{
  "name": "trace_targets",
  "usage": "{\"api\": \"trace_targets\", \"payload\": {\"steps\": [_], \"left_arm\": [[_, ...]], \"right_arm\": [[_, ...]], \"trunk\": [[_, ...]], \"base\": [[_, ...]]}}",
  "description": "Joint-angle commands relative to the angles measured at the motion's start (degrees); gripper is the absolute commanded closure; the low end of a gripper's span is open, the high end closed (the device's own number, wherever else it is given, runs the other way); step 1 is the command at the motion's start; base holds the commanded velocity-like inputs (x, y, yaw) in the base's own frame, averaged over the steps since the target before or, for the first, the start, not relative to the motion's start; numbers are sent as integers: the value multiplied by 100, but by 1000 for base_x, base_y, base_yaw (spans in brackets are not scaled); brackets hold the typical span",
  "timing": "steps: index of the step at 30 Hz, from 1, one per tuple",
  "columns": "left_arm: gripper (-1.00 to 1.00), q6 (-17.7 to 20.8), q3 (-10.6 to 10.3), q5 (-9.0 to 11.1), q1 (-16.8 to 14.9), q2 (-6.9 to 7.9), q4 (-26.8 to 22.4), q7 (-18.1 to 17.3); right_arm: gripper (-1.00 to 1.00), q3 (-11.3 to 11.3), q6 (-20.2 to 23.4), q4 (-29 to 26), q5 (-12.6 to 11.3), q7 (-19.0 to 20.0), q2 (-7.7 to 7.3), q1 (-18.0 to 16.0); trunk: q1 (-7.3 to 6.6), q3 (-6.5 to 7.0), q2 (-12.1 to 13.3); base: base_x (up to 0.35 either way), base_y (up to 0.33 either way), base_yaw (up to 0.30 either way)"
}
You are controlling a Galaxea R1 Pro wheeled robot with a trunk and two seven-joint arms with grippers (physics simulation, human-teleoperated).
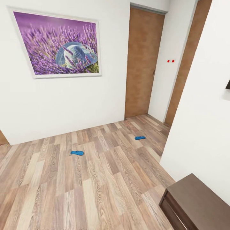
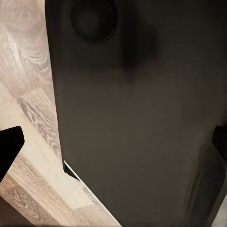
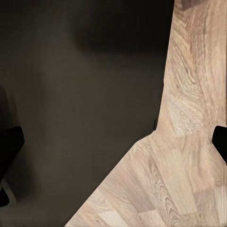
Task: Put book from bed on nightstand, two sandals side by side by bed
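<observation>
White walls (image 1: 64, 102) and a wood-plank floor (image 1: 95, 185) are seen from the head view, with a framed lavender picture (image 1: 57, 44) hung at about ten o'clock and a brown door (image 1: 142, 64) set in the wall at about one o'clock. Two blue sandals are seen lying on the floor, well apart: one sandal (image 1: 77, 153) near the centre of the view, toward eight o'clock, and the other sandal (image 1: 140, 138) further off, toward half past four. A dark-brown cabinet (image 1: 195, 201) is seen against the right-hand wall at about five o'clock. In the left wrist view, the dark fingertips of the left end effector (image 2: 113, 146) are seen at opposite edges of the frame, spread wide apart with nothing between them, in front of a dark robot body panel (image 2: 142, 118) over the floor. In the right wrist view, the right end effector (image 3: 113, 146) is likewise seen spread wide apart and empty, above a dark panel (image 3: 75, 118) and the planks.
</observation>
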Motion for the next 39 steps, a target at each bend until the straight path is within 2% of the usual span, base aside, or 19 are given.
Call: {"api": "trace_targets", "payload": {"steps": [1,39], "left_arm": [[-100,-1,0,3,1,-1,-6,-1],[-100,-1,-2,2,1,-9,-6,-1]], "right_arm": [[-100,-5,11,-6,2,1,-2,0],[-100,1,11,-6,0,1,13,2]], "trunk": [[0,-7,-2],[0,-170,-2]], "base": [[0,0,270],[0,0,268]]}}
